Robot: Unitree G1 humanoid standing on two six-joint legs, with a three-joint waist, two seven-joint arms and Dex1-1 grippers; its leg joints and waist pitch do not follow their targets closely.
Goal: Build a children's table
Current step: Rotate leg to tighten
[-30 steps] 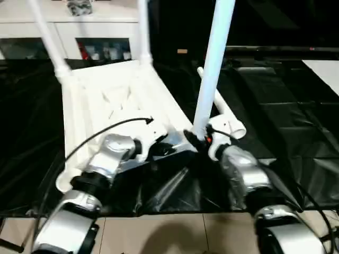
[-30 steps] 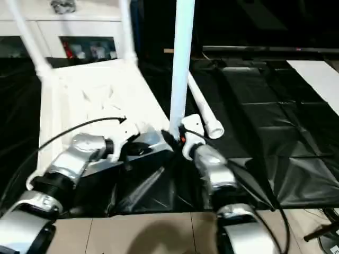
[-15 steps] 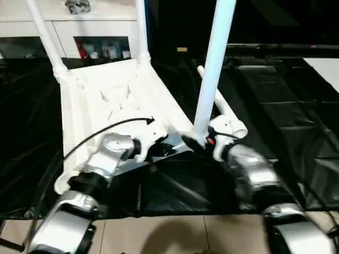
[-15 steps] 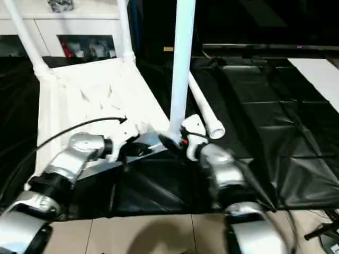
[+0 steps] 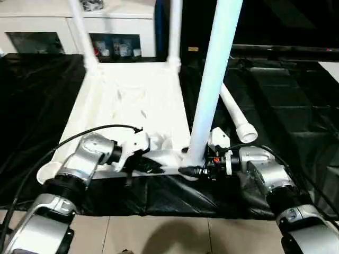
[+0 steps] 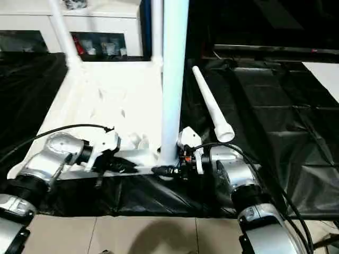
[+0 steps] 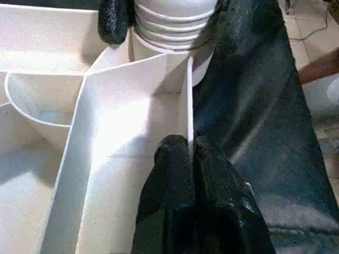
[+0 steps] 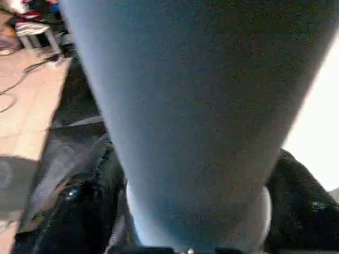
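The white tabletop (image 5: 132,100) lies upside down on a black sheet. Two white legs (image 5: 79,26) (image 5: 175,26) stand in its far corner sockets. A third leg (image 5: 214,79) stands upright in the near right socket. My right gripper (image 5: 193,168) is shut on this leg's base, one black finger (image 8: 79,211) on each side of the tube. A fourth leg (image 6: 212,108) lies loose on the sheet to the right. My left gripper (image 7: 183,151) is shut on the thin near rim (image 7: 188,106) of the tabletop, just left of that socket.
The black sheet (image 5: 286,100) covers the table around the tabletop, and bare tiles (image 5: 159,238) show past its near edge. A white cabinet (image 5: 42,16) stands behind. A flat white board (image 6: 328,74) lies at the far right.
The whole picture has shifted with the camera. My right arm has turned and now holds the leg's base from the side. The left gripper keeps its pinch on the rim.
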